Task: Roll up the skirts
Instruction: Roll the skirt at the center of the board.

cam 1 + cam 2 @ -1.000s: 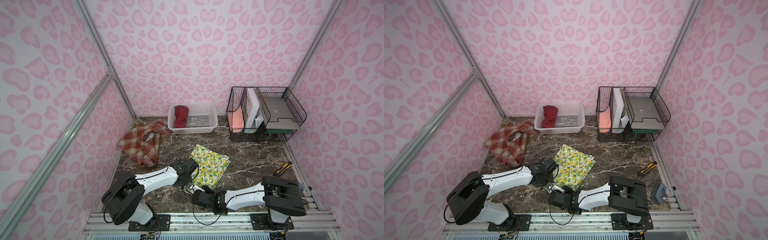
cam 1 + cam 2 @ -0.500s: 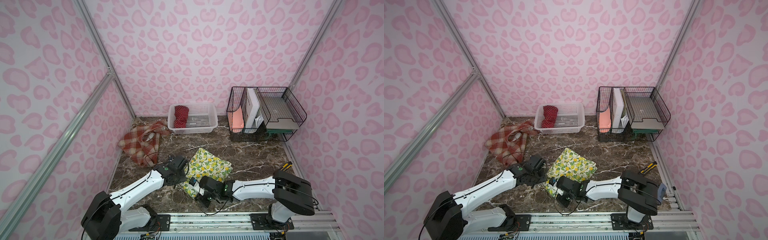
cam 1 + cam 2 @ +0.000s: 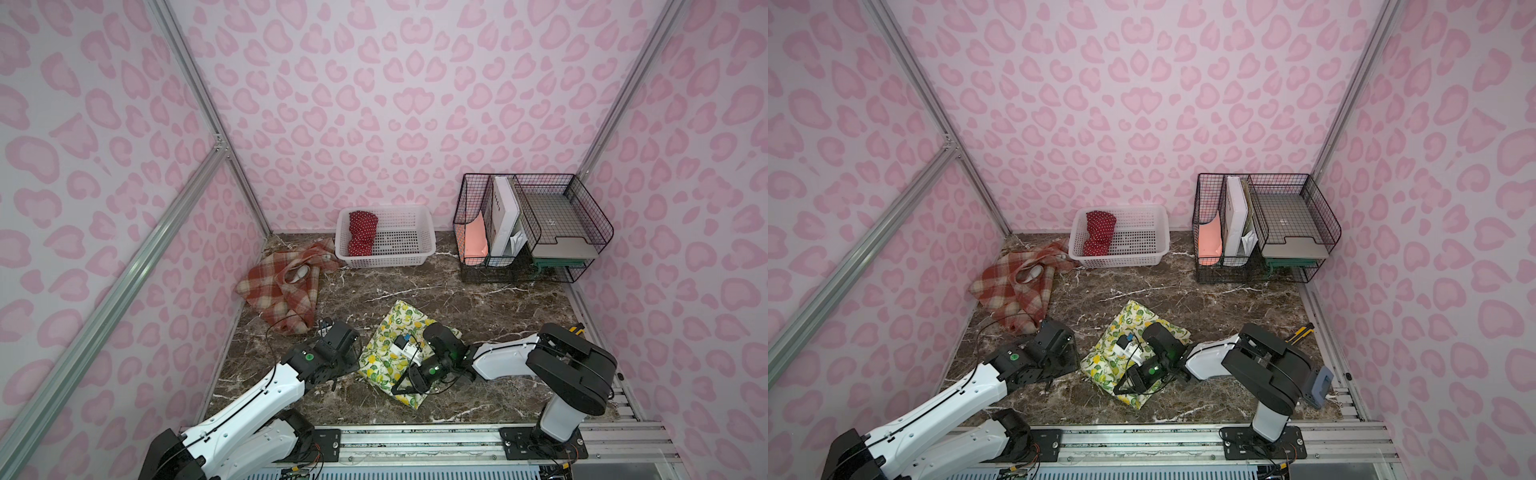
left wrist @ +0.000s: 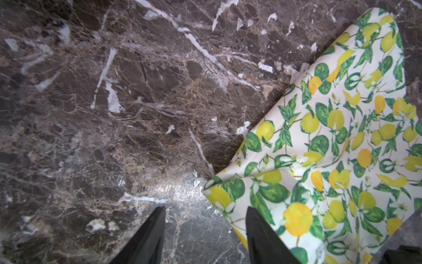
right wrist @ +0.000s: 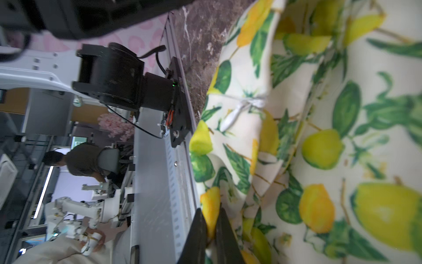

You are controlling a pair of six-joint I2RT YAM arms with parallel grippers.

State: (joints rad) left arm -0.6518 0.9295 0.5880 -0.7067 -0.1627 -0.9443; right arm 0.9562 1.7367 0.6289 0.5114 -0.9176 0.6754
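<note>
Left wrist view: the left jaws are spread wide with nothing between them. They hang over bare counter [image 4: 137,102], right beside the lemon-print skirt [image 4: 342,148]. One finger overlaps the cloth edge from this angle, and I can't tell if it's actually touching.
Right wrist view: the right jaws are pressed nearly together, pinching a fold at the edge of the lemon-print skirt.
Lemon-print skirt spot: it sits near-middle of the counter in both top views, between the two arms. Its near end is bunched and doubled over and its far end lies flatter [image 3: 376,357].
Why it's held like that: my guess is the right side is keeping the turned-over bit from flopping open. That frees the left side to line up a fresh bite on the left edge.
Polka-dot skirt [image 3: 362,232]: it's a tidy bundle in the left end of the white lattice basket [image 3: 390,259], far middle. Looks done to me.
Plaid skirt [image 3: 274,291]: it's a crumpled heap at far left on the counter, just beside the basket, and not rolled at all.
Progress: I reckon one is finished, one is mid-roll and one hasn't been started.
Risk: the cloth looks thin and slippery, so with a single pinch the roll could go skewed or loosen.
</note>
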